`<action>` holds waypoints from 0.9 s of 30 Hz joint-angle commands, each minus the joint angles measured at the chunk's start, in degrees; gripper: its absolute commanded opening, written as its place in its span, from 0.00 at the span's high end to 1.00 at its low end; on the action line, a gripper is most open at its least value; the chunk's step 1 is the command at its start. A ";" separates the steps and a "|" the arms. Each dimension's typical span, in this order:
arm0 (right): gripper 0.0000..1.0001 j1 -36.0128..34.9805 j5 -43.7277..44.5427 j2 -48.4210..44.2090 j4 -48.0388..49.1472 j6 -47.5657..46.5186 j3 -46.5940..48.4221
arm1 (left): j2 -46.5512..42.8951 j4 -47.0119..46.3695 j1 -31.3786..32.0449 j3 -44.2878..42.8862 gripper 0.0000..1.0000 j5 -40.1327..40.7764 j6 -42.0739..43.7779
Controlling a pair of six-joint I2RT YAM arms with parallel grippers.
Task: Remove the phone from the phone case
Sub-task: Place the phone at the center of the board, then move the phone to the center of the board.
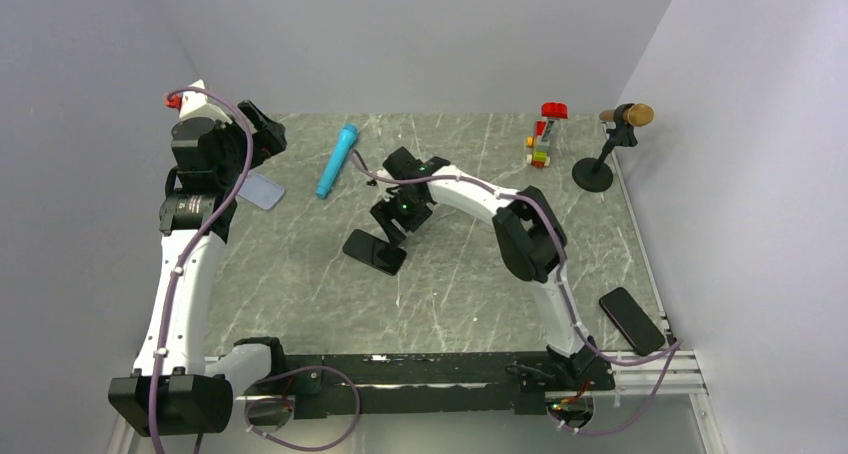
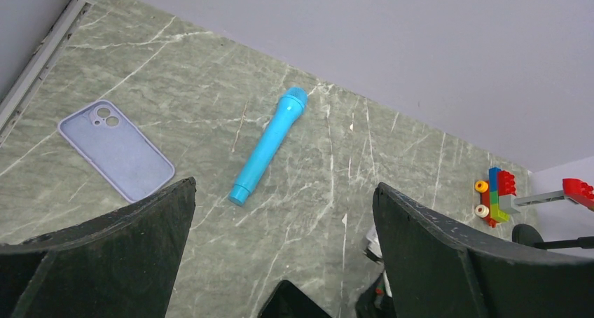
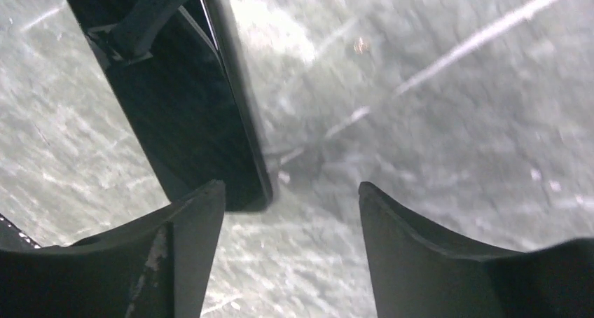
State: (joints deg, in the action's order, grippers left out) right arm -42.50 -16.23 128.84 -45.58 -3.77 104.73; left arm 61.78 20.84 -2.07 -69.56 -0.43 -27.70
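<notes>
**Right fingers** (image 3: pixel 185 262): parted, grasping nothing, with bare tabletop (image 1: pixel 460 304) showing between them. They are held low at mid-table.

**Phone** (image 3: pixel 182 115): black slab lying flat on the tabletop with no shell on it. Its near corner sits just beside one right finger, inside the gap, and its long axis runs away from that wrist. From overhead it lies diagonally, just to the near-left of those fingers.

**Left fingers** (image 2: pixel 112 255): spread wide and empty, raised at the far left.

**Phone case** (image 2: pixel 115 150): pale blue-grey shell lying flat and apparently empty, camera cutout at its far-left end, long axis diagonal. It is close by the left arm and well apart from the phone.

**Blue cylinder** (image 2: pixel 268 146): lies between case and phone.

**Assessment:** the separation looks done. The right arm is nearer the phone, the left nearer the case.
</notes>
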 commanded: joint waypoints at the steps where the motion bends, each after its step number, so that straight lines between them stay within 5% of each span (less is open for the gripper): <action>1: 0.25 0.47 6.90 -13.17 6.63 3.58 -8.41 | -0.52 -2.22 -0.34 0.13 0.01 -0.96 0.55; 10: 0.16 8.34 26.82 -34.26 16.66 19.64 -33.28 | -0.51 -2.68 -0.23 0.36 0.00 -1.58 0.37; 27: 0.15 45.21 45.87 -62.78 15.14 54.22 -63.66 | -0.69 -3.26 0.34 1.12 0.01 -0.99 0.72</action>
State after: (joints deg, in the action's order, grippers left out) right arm -2.94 21.08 71.79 -28.60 39.33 43.81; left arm 61.76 20.01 -2.04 -68.64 -1.23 -27.68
